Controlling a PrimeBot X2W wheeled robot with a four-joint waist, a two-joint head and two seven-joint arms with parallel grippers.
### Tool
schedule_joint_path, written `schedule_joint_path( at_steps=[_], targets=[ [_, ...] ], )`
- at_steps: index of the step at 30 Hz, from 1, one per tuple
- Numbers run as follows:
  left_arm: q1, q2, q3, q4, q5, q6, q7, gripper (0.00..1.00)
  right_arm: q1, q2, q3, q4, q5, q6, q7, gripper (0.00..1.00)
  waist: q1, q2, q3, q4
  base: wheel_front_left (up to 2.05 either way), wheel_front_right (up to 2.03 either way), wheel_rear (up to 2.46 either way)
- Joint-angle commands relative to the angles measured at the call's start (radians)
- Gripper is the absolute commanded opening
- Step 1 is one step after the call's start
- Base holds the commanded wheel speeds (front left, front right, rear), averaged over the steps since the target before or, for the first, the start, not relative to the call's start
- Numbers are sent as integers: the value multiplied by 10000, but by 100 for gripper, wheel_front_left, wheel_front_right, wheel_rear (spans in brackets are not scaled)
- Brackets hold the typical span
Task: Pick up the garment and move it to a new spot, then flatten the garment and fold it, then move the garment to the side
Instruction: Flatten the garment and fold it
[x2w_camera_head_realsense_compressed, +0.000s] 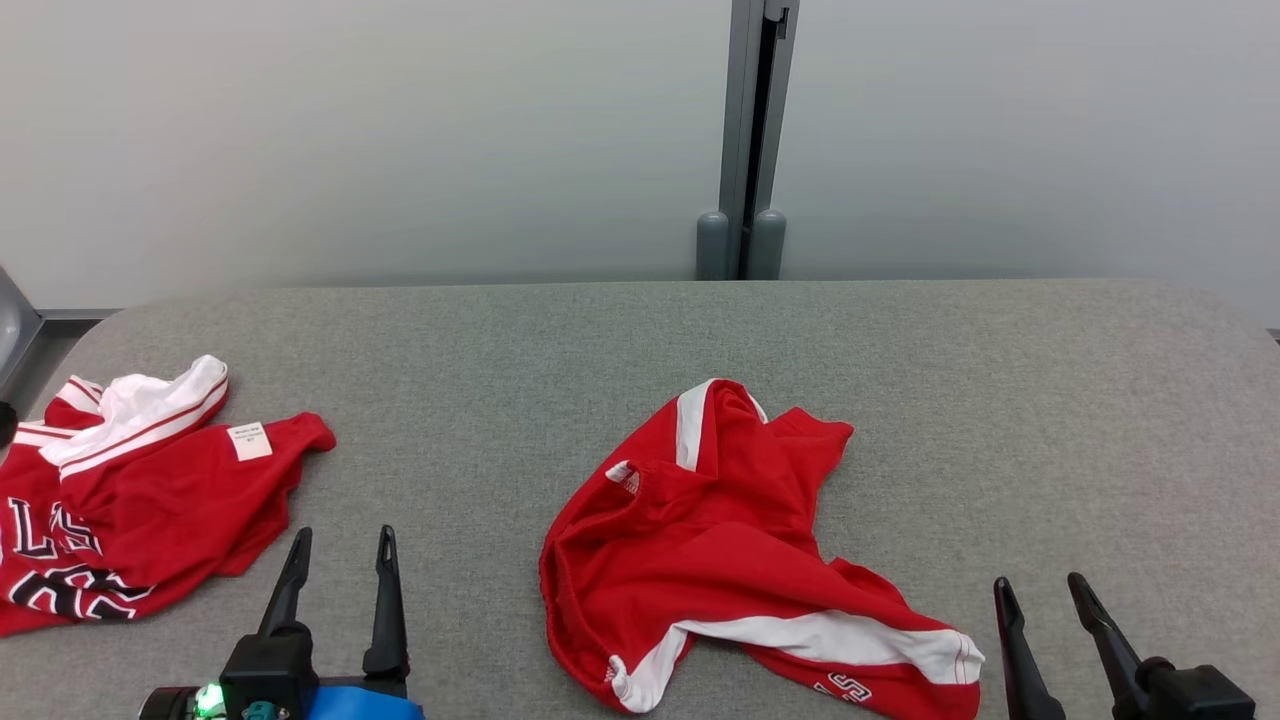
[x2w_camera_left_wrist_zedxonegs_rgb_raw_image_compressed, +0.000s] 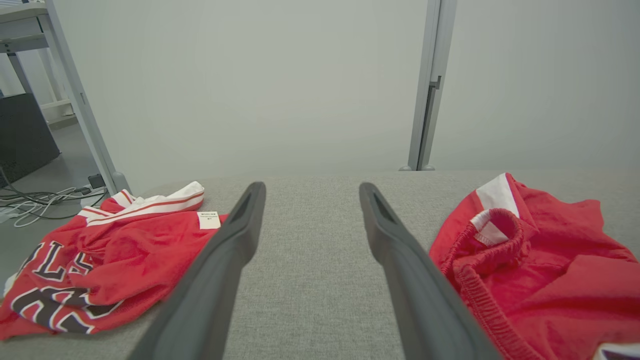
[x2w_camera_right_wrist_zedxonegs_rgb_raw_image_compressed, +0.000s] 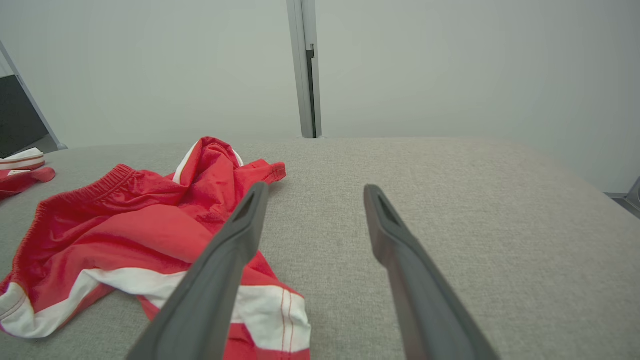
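The red shorts (x2w_camera_head_realsense_compressed: 720, 540) lie crumpled in the middle of the table (x2w_camera_head_realsense_compressed: 600, 340), long way running from the far side to the near right, waistband on the left. There are two red clothes: the shorts and a shirt (x2w_camera_head_realsense_compressed: 150, 500) at the left edge. There are two claws, the left claw (x2w_camera_head_realsense_compressed: 343, 540) and the right claw (x2w_camera_head_realsense_compressed: 1038, 585), both wide and holding nothing.

The head camera is looking forward and down across the counter (x2w_camera_head_realsense_compressed: 640, 330) from above. Each wrist camera is sitting low and close over it, looking along its own jaws toward the wall (x2w_camera_head_realsense_compressed: 400, 130). All three are sharing the crumpled red shorts (x2w_camera_head_realsense_compressed: 720, 540).
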Motion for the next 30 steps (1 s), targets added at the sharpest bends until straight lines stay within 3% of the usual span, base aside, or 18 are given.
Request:
schedule_joint_path(
  at_steps=[1, 11, 19, 30],
  targets=[
    [36, 56, 23, 0, 11, 64, -30, 100, 14, 38, -16, 29, -43, 5, -36, 100, -1, 0, 2, -6, 0, 0, 0],
    [-235, -43, -713, 201, -26, -522, -28, 100, -124, -84, 231, 546, 302, 5, -36, 100, -1, 0, 61, -110, 0, 0, 0],
    [-337, -130, -2319, 893, -70, -907, -30, 100, -406, -831, 1529, 1650, 1009, 5, -26, 100, -1, 0, 192, -347, 0, 0, 0],
    [-535, -4, -3918, 2472, -144, -1061, -30, 100, -1343, -1979, 3465, 3125, 2213, 3, -28, 100, -1, 0, 317, -593, 0, 0, 0]
  ],
)
